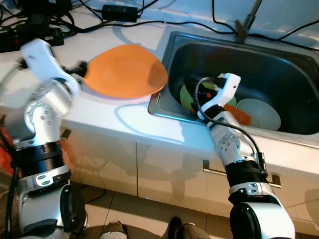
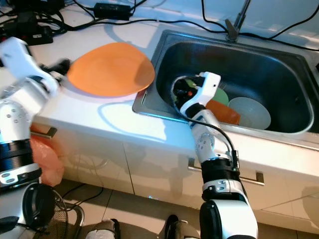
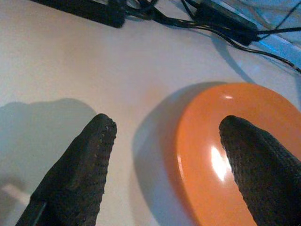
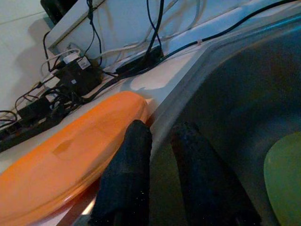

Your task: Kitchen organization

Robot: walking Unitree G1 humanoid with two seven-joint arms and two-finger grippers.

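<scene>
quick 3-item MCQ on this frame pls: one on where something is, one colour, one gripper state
1. Where is the orange plate?
A. In the sink
B. On the counter, beside the sink
C. On the floor

2. What colour is the plate lying in the sink next to the pale one?
A. Green
B. Blue
C. Black

3. How are the left gripper's fingers?
A. Shut on the orange plate
B. Shut on a cable
C. Open, one each side of the plate's rim

Answers:
1 B: the orange plate lies on the white counter, left of the sink.
2 A: the green plate sits by the pale plate.
3 C: the left gripper shows a wide gap between its fingers.
</scene>
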